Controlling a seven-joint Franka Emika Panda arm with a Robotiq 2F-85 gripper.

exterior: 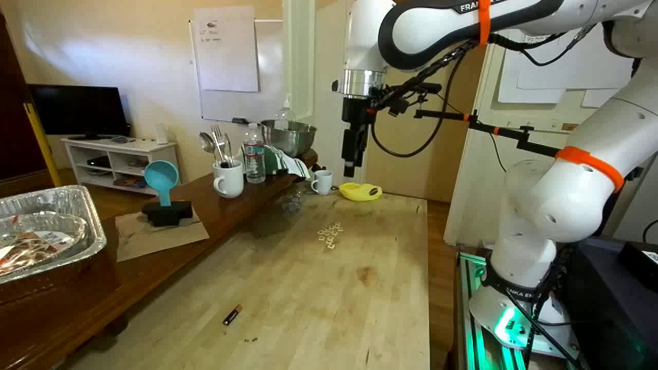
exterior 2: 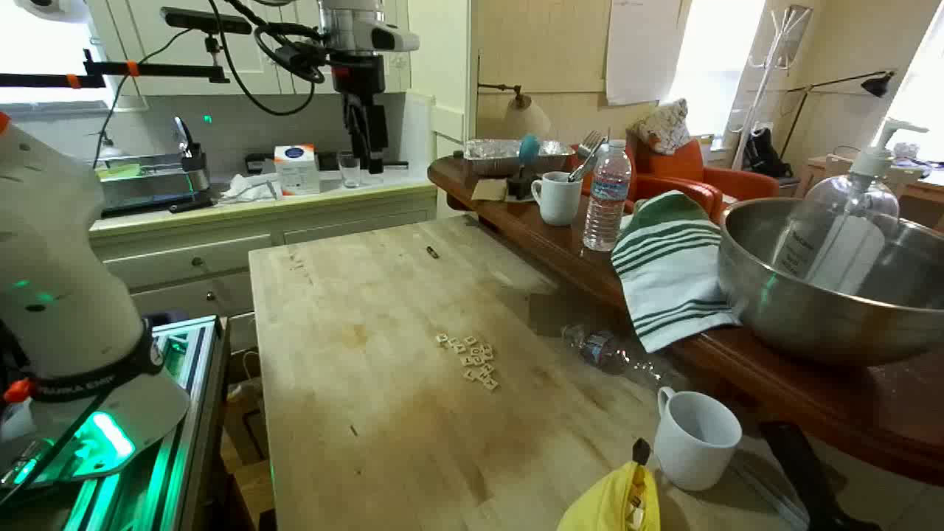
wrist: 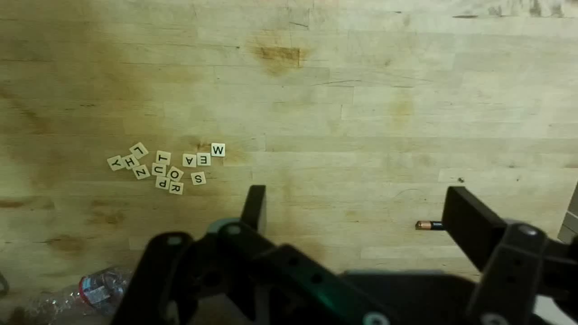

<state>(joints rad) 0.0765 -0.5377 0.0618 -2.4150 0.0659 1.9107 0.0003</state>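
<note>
- The black two-fingered claw (wrist: 356,201) is spread wide with nothing between its fingers; in both exterior views it hangs well above the pale wooden table (exterior: 318,308).
- The small square cream tiles with black letters (wrist: 158,169) lie face up on the table in loose clusters, left of the claw in the wrist view. Some touch; the S sits a little apart.
- The small black-and-copper cylindrical battery (exterior: 232,314) lies on its side, near and left of the tiles in an exterior view. In the wrist view the right finger hides part of it.
- Progress, as I judge it: no tile is off the table and nothing is gripped, so closing on anything is a step not yet made.
- Edges: the glossy dark brown wooden counter (exterior: 118,282) stands higher along the left side in an exterior view; the right edge faces the robot's white base (exterior: 509,321).
- Room: a stretch of wood lies between tiles and battery. In an exterior view, a clear plastic bottle (exterior 2: 608,354) lies between tiles and counter, while a white handled mug (exterior 2: 697,446) and a soft-looking yellow pouch (exterior 2: 608,501) narrow the near right end.
</note>
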